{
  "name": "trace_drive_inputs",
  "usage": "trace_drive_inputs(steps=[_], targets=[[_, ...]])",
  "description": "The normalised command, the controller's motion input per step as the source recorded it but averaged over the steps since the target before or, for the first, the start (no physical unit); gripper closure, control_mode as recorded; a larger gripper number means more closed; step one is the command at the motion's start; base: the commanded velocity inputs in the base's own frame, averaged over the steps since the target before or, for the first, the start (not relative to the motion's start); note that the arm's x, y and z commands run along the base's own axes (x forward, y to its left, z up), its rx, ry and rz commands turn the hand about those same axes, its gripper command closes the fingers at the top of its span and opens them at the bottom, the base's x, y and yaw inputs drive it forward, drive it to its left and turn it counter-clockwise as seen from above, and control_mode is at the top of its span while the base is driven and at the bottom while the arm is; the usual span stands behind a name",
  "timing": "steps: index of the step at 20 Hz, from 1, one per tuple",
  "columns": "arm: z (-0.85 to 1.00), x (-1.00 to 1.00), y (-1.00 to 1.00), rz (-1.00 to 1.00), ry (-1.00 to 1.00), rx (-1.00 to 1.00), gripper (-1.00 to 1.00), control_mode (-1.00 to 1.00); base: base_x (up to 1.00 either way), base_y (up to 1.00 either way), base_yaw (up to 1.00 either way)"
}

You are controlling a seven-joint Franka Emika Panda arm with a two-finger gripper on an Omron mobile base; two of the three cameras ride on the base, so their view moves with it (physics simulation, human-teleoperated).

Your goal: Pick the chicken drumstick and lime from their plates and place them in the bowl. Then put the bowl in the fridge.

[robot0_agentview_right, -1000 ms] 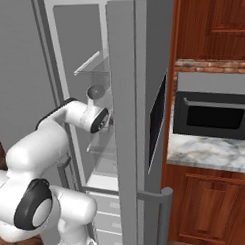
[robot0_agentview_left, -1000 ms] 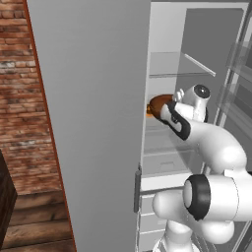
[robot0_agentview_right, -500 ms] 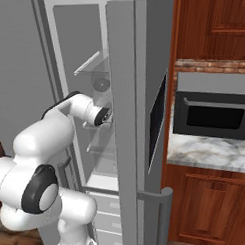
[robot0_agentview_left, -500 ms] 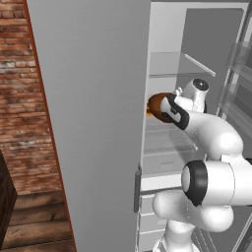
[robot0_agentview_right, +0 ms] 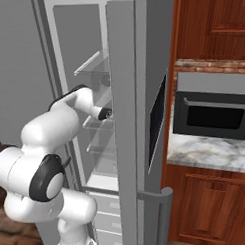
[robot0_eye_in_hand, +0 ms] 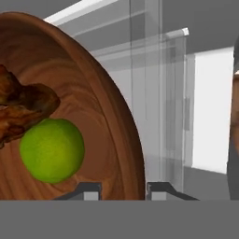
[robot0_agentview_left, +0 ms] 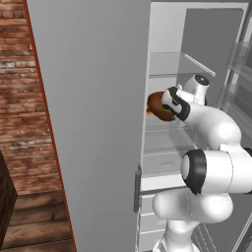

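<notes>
We see our gripper (robot0_eye_in_hand: 123, 190) clamped on the rim of the smooth, grained wooden bowl (robot0_eye_in_hand: 112, 121), carrying a round lime (robot0_eye_in_hand: 52, 150) and knobbly drumstick (robot0_eye_in_hand: 21, 109) inside the white-shelved fridge (robot0_agentview_left: 167, 142).

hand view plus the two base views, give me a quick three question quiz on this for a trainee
1. True or false: the lime lies inside the bowl.
2. What lies beside the lime in the bowl? A) a spoon B) the chicken drumstick C) an egg
3. Fill in: the pincer grips the bowl by its ____, inside the open fridge.

Key: 1 true. 2 B. 3 rim; one fingertip sits inside the wall and one outside it.
</notes>
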Motion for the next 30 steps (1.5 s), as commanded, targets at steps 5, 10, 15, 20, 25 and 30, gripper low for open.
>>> trace_drive_inputs(steps=[5, 10, 15, 20, 25, 30], targets=[[-0.18, 0.19, 0.00, 0.00, 0.00, 0.05, 1.00, -1.00, 0.00, 0.00, 0.00], [-0.27, 0.23, 0.08, 0.00, -0.01, 0.00, 1.00, -1.00, 0.00, 0.00, 0.00], [-0.25, 0.17, 0.04, 0.00, 0.00, 0.00, 1.00, -1.00, 0.00, 0.00, 0.00], [-0.16, 0.03, 0.00, 0.00, 0.05, 0.00, -1.00, -1.00, 0.00, 0.00, 0.00], [-0.02, 0.00, 0.01, 0.00, 0.01, 0.03, -1.00, -1.00, 0.00, 0.00, 0.00], [0.01, -0.08, 0.05, 0.03, -0.03, 0.01, -1.00, -1.00, 0.00, 0.00, 0.00]])
